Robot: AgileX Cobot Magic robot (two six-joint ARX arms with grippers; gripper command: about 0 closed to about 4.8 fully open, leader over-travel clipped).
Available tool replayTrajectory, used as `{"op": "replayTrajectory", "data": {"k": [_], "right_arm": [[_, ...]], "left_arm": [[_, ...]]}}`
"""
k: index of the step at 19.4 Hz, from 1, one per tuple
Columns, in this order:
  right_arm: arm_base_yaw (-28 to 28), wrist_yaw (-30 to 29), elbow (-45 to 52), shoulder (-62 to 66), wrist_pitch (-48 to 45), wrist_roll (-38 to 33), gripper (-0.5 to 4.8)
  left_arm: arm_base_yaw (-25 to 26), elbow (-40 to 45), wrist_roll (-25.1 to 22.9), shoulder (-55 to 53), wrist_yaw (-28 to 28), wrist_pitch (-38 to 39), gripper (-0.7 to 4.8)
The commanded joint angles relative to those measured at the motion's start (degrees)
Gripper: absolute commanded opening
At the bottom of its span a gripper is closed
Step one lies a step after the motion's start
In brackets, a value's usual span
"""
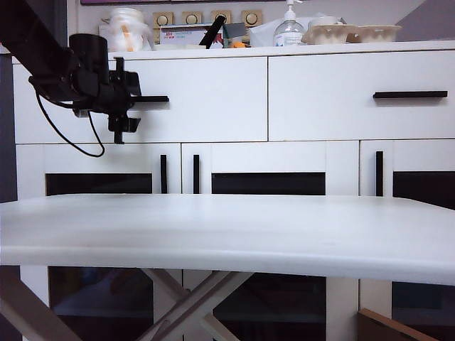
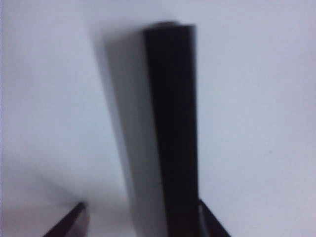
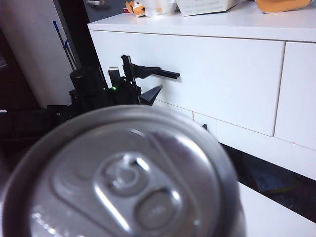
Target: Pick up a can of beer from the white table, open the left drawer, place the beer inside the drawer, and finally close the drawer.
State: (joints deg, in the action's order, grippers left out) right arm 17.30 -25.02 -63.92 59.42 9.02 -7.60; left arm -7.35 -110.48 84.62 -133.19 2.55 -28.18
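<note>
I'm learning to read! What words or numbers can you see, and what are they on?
No text here can be read.
Box on the cabinet top: red and dark print, too small and blurred.
Pump bottle: label too small.
Can by the right gripper: faint stamped lettering on its lid, too blurred.
Drawer and handle at the left gripper: none.

Your left gripper (image 1: 121,99) sits at the left drawer (image 1: 206,99) handle (image 1: 153,99) behind the tabletop (image 1: 227,234) — right gripper's can of beer (image 3: 123,177) faces it.

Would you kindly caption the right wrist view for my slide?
Right tool holds the can of beer up close; beyond it, the left tool sits at the left drawer handle.
</note>
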Motion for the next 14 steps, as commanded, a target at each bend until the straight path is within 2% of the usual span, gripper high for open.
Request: {"op": "replayTrajectory", "data": {"k": [1, 14], "right_arm": [[0.11, 0.04, -0.66, -0.5, -3.26, 0.13, 1.44], [0.11, 0.04, -0.66, -0.5, -3.23, 0.13, 1.44]], "left_arm": [[-0.07, -0.22, -0.26, 0.55, -0.02, -0.83, 2.64], [0.0, -1.68, -0.39, -0.33, -0.59, -2.75, 2.66]]}}
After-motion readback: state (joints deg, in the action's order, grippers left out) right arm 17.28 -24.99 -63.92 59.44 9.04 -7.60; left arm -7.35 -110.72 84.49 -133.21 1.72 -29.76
